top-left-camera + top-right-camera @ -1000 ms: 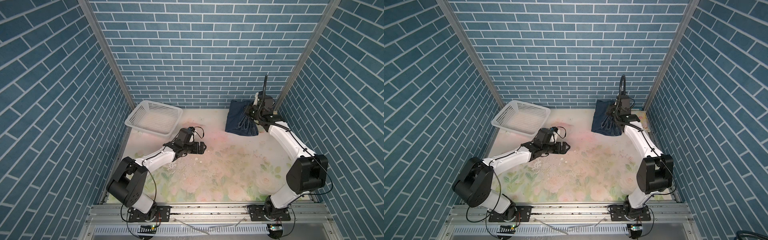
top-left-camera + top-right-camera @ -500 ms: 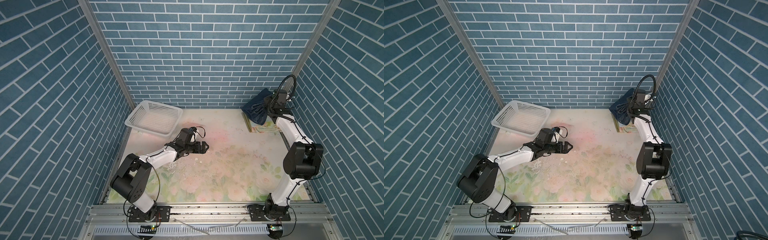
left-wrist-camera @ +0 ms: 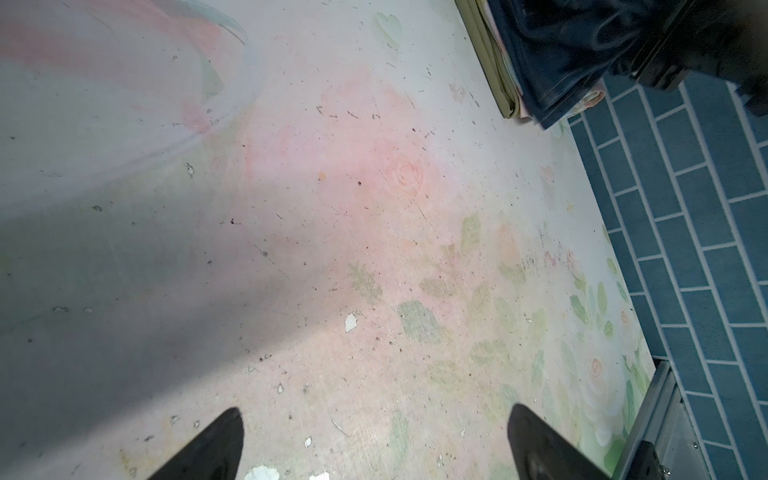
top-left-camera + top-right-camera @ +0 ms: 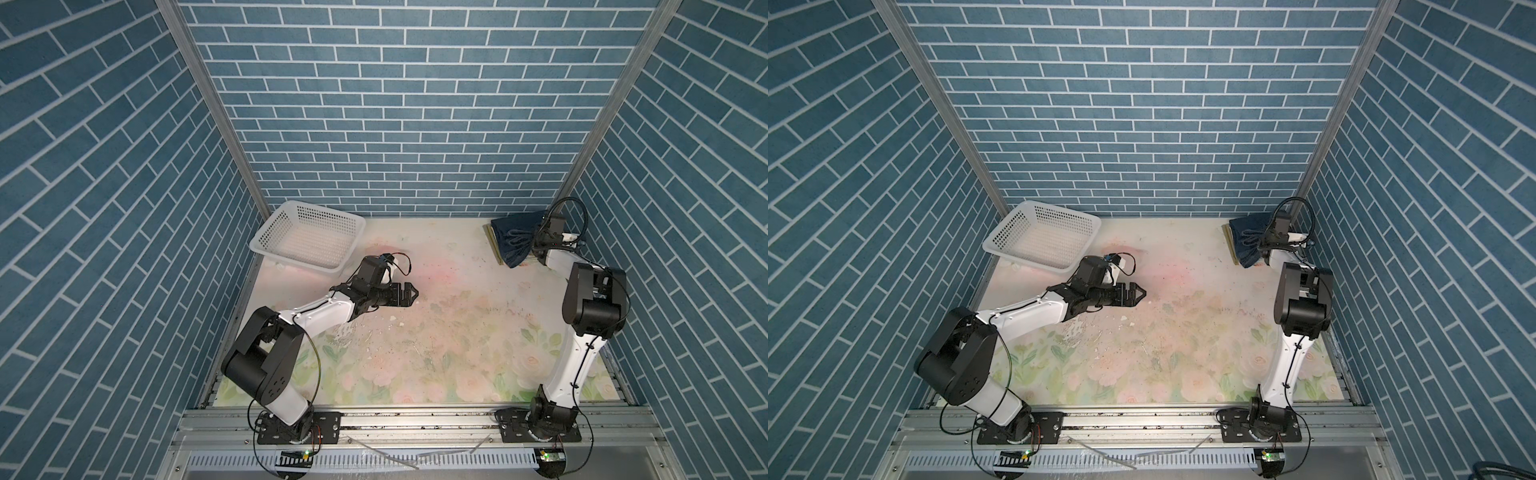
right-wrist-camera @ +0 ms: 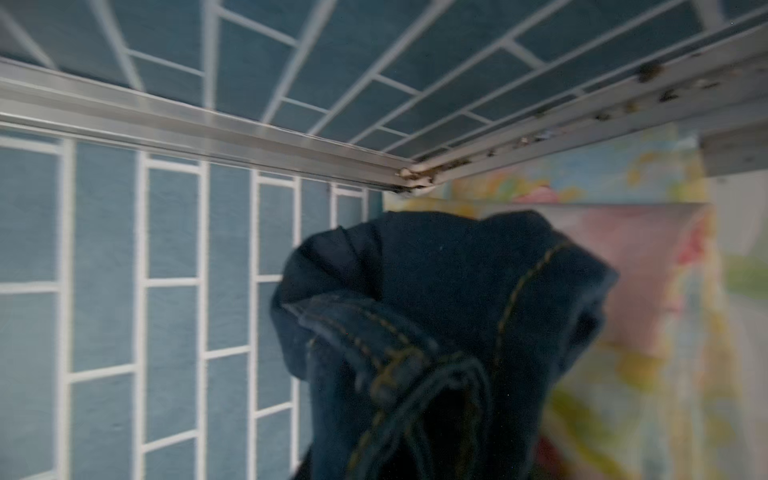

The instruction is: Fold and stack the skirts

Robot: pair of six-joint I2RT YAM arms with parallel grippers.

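One basket [image 4: 272, 228] empty; left claw [image 4: 409, 294] spread; right claw [image 4: 536, 244] at denim skirt [image 4: 513, 237], state unclear.

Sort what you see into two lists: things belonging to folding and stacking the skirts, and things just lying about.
Belongs to the job:
denim skirt, on top of the pile
floral skirt
olive-green skirt

Just lying about:
white basket
white flakes

Robot lab booth: brick-print panels [image 4: 395, 104], aluminium frame [image 4: 212, 104], 2 bolted arms [image 4: 320, 316].
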